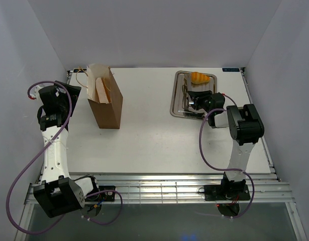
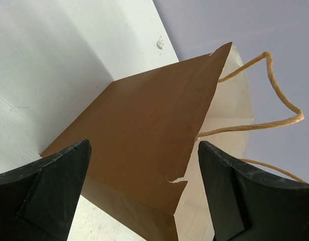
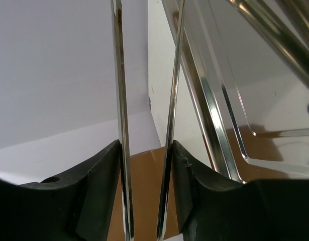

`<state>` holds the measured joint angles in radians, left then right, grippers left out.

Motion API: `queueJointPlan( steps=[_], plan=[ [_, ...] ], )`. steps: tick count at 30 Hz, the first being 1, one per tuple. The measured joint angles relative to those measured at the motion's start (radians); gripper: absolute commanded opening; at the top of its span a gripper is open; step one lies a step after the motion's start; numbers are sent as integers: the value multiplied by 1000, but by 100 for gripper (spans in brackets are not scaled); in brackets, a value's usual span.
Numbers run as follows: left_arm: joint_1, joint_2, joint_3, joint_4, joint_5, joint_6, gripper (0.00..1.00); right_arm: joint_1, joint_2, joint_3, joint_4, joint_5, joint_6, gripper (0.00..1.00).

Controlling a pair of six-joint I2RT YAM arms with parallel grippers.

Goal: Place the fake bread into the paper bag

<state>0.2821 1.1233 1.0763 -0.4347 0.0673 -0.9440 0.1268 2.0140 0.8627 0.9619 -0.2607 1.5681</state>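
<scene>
Now, a ridged fake bread (image 1: 202,78) sits at the steel tray's (image 1: 175,98) far end, well apart from the paper bag (image 1: 105,103). Right gripper (image 3: 144,155) is closing around the silver tongs (image 3: 121,100); left gripper (image 2: 144,165) gapes beside the bag. Probably light, stiff, slick: pinch it across the middle.

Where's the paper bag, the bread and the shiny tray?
paper bag (image 1: 108,113), top view, its brown front side.
bread (image 1: 202,78), top view, its orange top.
tray (image 1: 173,95), top view, its left rim.
</scene>
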Motion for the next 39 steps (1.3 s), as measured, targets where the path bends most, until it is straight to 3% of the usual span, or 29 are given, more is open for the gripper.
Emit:
queueJointPlan(
  steps=[18, 33, 39],
  plan=[
    [0, 8, 2, -2, 8, 0, 98, 17, 78, 53, -1, 63, 75, 47],
    [0, 14, 2, -6, 9, 0, 98, 26, 78, 22, 67, 109, 145, 8],
    [0, 14, 2, -6, 9, -1, 98, 26, 63, -31, 114, 113, 153, 8]
  ],
)
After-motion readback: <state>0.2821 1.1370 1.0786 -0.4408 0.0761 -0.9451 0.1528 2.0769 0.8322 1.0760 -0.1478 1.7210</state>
